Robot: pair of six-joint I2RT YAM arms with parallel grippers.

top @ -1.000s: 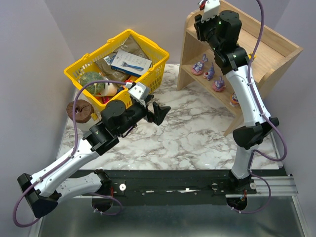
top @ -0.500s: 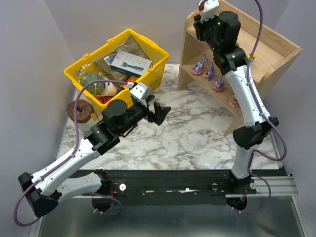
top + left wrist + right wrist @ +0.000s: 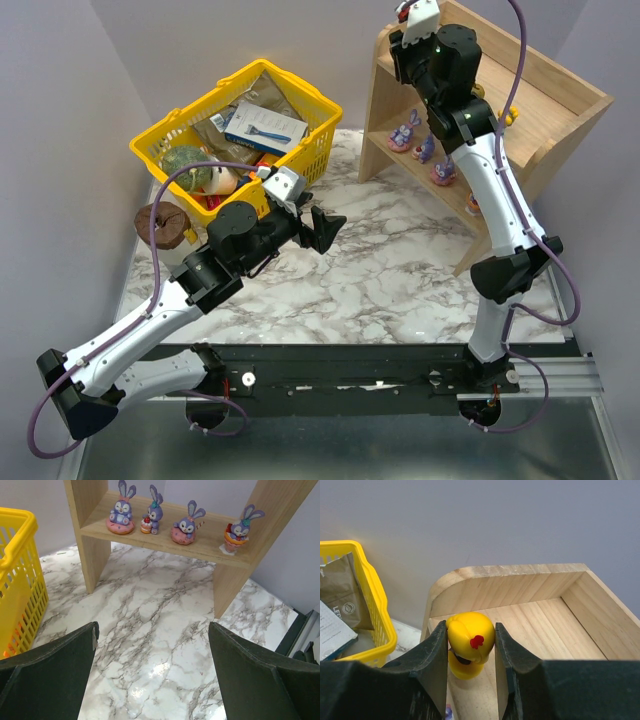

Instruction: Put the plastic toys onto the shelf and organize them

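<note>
My right jaws were clamped on the yellow toy (image 3: 470, 639), one jaw on each side of its round head. They held it over the top tier of the shelf (image 3: 545, 625), close to the side panel's rounded corner at about 10 o'clock in my wrist view. I could not tell whether its base touched the wood. From overhead that spot lay at 1 o'clock, above the lower tier where four bunnies (image 3: 186, 524) stood in a row. My left jaws were wide apart and empty above the worktop (image 3: 150, 620), near the basket (image 3: 200, 110) at 10 o'clock. The risk I saw was the toy's shape: round and smooth, it could squirt out of a pinch on its curved sides, or roll if let go from any height. So near the panel's edge, a bounce could carry it over toward the basket. Opening unevenly could also drag it sideways and tip it.
</note>
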